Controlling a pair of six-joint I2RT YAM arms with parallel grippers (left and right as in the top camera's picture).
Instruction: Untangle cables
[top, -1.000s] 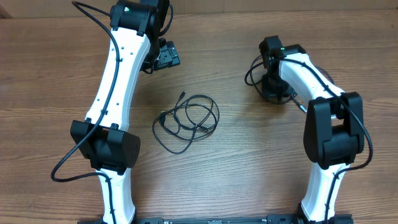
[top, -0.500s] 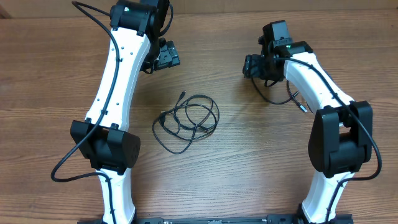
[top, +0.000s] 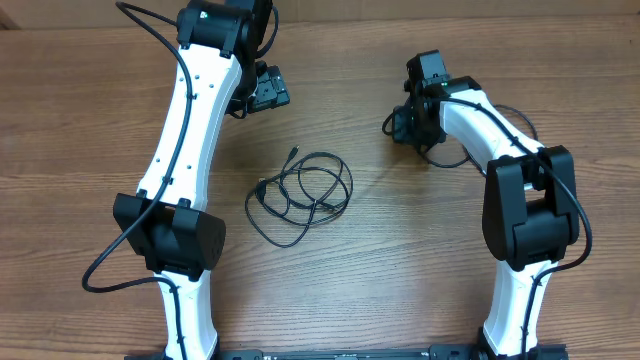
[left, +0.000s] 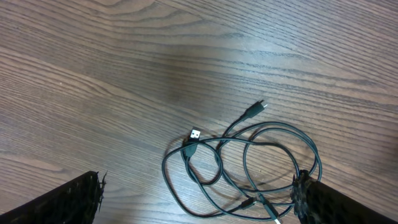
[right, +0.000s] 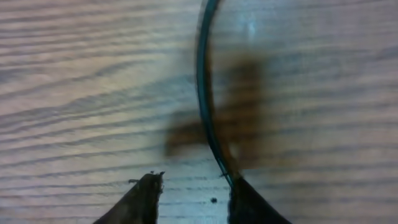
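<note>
The cables (top: 300, 195) lie as one loose tangle of thin black loops in the middle of the table, with plug ends poking out at its upper left. In the left wrist view the cables (left: 249, 165) sit between and just beyond my wide-apart fingers. My left gripper (top: 264, 96) (left: 199, 208) hangs open above and behind the tangle, touching nothing. My right gripper (top: 400, 124) (right: 193, 199) is low over bare wood far to the right of the tangle, its jaws a little apart. A separate thin dark cord (right: 202, 81) curves past the tip of its right finger (right: 249, 205); bare wood shows between the fingers.
Both white arms reach in from the near edge, the left arm (top: 185, 150) along the left side and the right arm (top: 510, 150) along the right. A thin cord loop (top: 440, 162) trails on the wooden table (top: 380, 260) under the right arm.
The right wrist lifted and swung left, then came back down; its jaws opened wide and have partly narrowed again. The left arm and the tangle have not moved.
</note>
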